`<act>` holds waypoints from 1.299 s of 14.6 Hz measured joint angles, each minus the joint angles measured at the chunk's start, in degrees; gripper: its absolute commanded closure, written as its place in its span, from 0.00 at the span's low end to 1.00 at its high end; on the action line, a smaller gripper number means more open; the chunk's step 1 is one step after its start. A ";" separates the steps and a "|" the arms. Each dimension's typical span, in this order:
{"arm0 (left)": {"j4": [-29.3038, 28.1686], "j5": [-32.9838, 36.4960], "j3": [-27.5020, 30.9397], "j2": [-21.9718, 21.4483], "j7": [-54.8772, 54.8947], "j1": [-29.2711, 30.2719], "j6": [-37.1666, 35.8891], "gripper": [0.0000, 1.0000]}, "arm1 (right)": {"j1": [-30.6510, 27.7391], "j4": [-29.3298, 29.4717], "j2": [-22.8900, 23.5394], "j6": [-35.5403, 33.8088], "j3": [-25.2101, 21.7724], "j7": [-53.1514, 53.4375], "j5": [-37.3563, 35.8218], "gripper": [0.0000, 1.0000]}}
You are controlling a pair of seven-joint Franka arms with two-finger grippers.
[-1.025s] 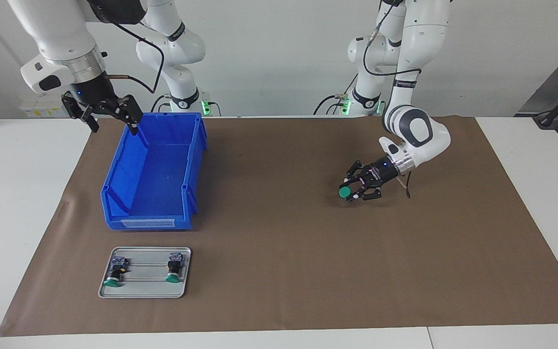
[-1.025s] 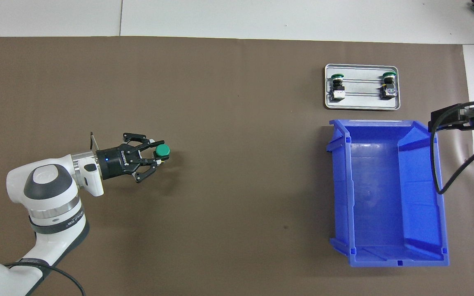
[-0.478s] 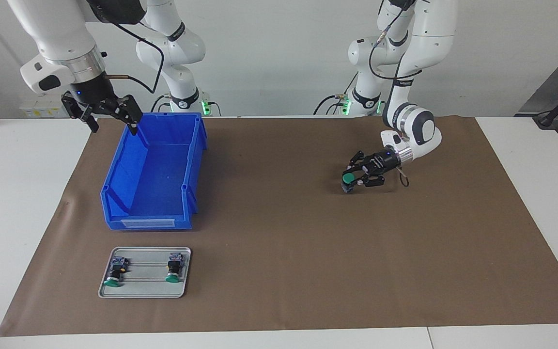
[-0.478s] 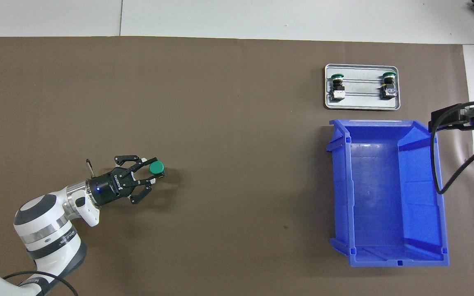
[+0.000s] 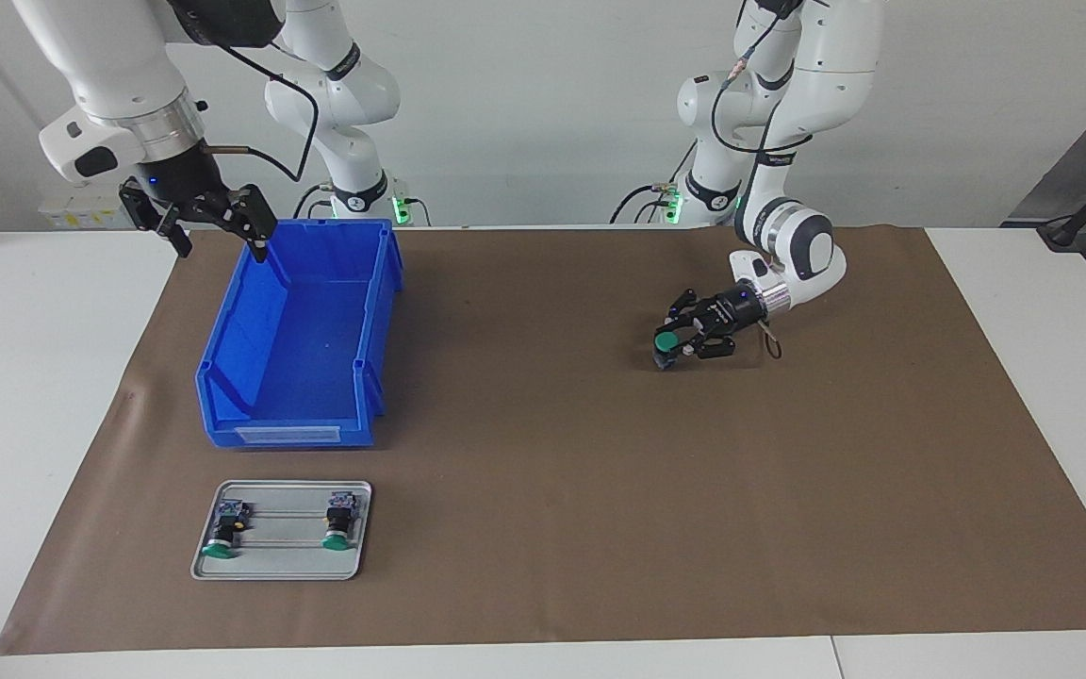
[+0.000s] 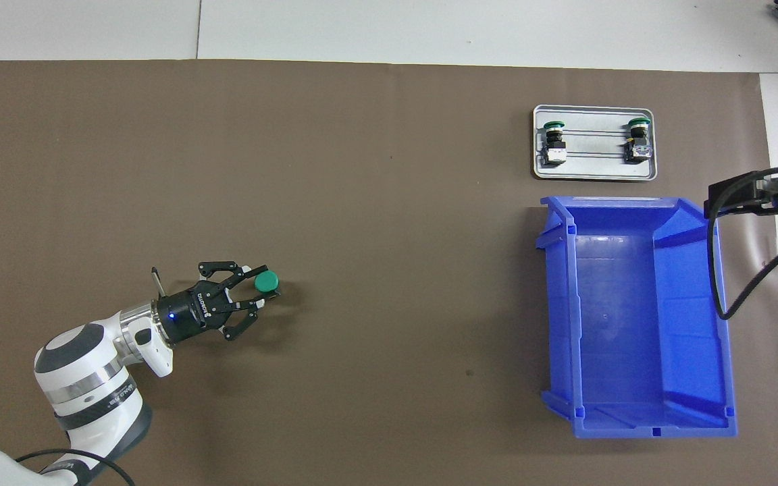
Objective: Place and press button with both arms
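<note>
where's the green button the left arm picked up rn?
The button sits in the left gripper, low over the brown mat at the left arm's end of the table.

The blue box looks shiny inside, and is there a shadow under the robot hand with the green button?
Overhead view: pale glare on the blue bin's floor. Facing view: a soft dark shadow on the brown mat under the left gripper holding the button; edges look sharp in both views.

High facing camera, steep overhead camera, both covering brown mat (image 5: 543, 490)
</note>
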 measured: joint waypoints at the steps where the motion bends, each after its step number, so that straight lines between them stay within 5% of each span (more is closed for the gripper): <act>1: -0.03 0.00 0.00 -0.01 0.00 0.00 0.40 1.00 | 0.00 0.01 -0.01 -0.08 0.00 0.00 0.00 0.00; 2: -0.03 0.00 -0.03 -0.03 0.00 0.00 0.40 1.00 | 0.00 0.02 -0.01 -0.19 0.00 0.00 0.00 0.00; 3: -0.04 0.00 -0.03 -0.03 0.00 0.00 0.40 0.33 | 0.00 0.03 -0.02 -0.23 0.00 -0.01 0.00 0.00; 4: -0.04 0.00 -0.04 -0.04 -0.06 0.00 0.40 0.10 | 0.00 0.04 -0.03 -0.25 0.00 -0.01 0.00 0.00; 13: -1.02 1.65 0.11 -0.03 -1.23 0.07 0.61 0.09 | 0.00 0.07 -0.07 -0.39 0.01 -0.03 0.00 0.00; 19: 0.40 17.67 0.92 -0.23 -8.52 6.33 -1.21 0.09 | 0.00 0.11 -0.11 -0.48 0.01 -0.04 0.00 0.00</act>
